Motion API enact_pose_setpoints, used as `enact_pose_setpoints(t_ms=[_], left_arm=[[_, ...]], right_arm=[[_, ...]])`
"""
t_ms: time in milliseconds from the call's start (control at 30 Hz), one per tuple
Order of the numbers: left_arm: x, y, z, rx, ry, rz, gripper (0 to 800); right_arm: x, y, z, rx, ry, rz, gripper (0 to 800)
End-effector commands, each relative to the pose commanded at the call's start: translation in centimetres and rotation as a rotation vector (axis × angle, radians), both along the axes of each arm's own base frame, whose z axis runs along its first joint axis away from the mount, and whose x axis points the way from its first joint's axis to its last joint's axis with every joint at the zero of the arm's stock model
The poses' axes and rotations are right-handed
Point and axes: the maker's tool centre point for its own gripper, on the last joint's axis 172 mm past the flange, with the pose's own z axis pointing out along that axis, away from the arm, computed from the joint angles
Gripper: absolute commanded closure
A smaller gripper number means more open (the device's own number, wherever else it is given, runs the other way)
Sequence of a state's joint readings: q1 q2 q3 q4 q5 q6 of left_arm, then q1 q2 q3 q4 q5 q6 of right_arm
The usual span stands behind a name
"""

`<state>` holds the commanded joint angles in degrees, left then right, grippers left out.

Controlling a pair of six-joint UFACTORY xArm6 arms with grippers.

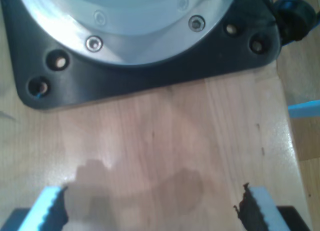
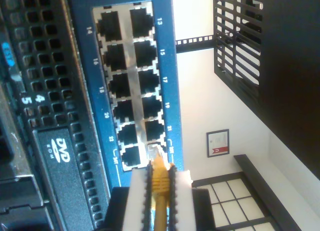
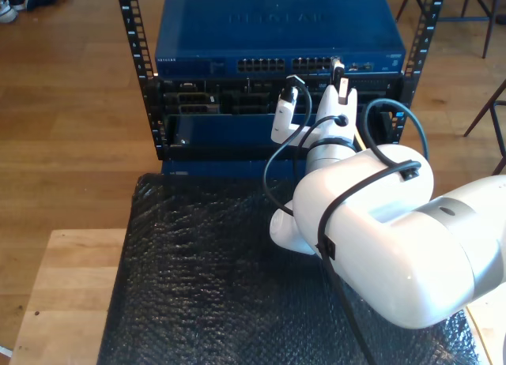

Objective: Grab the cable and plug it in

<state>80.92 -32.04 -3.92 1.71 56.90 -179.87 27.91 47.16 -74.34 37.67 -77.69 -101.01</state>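
Note:
My second gripper (image 2: 159,172) is shut on the yellow cable (image 2: 159,183), pinched between its white pads (image 2: 134,196). The cable's clear plug (image 2: 155,152) sits at the mouth of one of the last ports on the blue network switch (image 2: 167,66). Whether the plug is seated I cannot tell. In the exterior view the white second arm reaches up to the switch (image 3: 277,25), with my second gripper (image 3: 338,71) at the port row. My first gripper (image 1: 155,206) is open over bare wood, its light blue pads (image 1: 50,203) far apart with nothing between them.
A black robot base plate (image 1: 150,76) is bolted to the wooden table (image 1: 175,131). A black padded mat (image 3: 205,278) covers the table before the rack (image 3: 134,33). A server with a DVD drive (image 2: 55,146) sits beside the switch. Black arm cables (image 3: 273,167) loop near the rack.

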Motion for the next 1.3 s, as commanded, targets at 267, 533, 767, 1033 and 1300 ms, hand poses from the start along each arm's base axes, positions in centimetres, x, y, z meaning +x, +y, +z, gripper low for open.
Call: enact_pose_setpoints(t_ms=[267,533,767,1033,1300], left_arm=[[0.00,0.00,0.00,0.000,0.000,0.000,0],[0.00,0.00,0.00,0.000,0.000,0.000,0],[0.00,0.00,0.00,0.000,0.000,0.000,0],[0.00,0.00,0.00,0.000,0.000,0.000,0],[0.00,0.00,0.00,0.000,0.000,0.000,0]], right_arm=[[0.02,0.01,0.06,-0.011,0.001,-0.002,800],[0.09,-0.07,0.29,-0.017,-0.002,-0.005,800],[-0.02,-0.12,0.07,-0.021,0.002,-0.005,800],[-0.22,0.35,0.13,-0.025,-0.001,0.003,800],[-0.38,0.48,0.42,-0.030,-0.014,0.006,800]])
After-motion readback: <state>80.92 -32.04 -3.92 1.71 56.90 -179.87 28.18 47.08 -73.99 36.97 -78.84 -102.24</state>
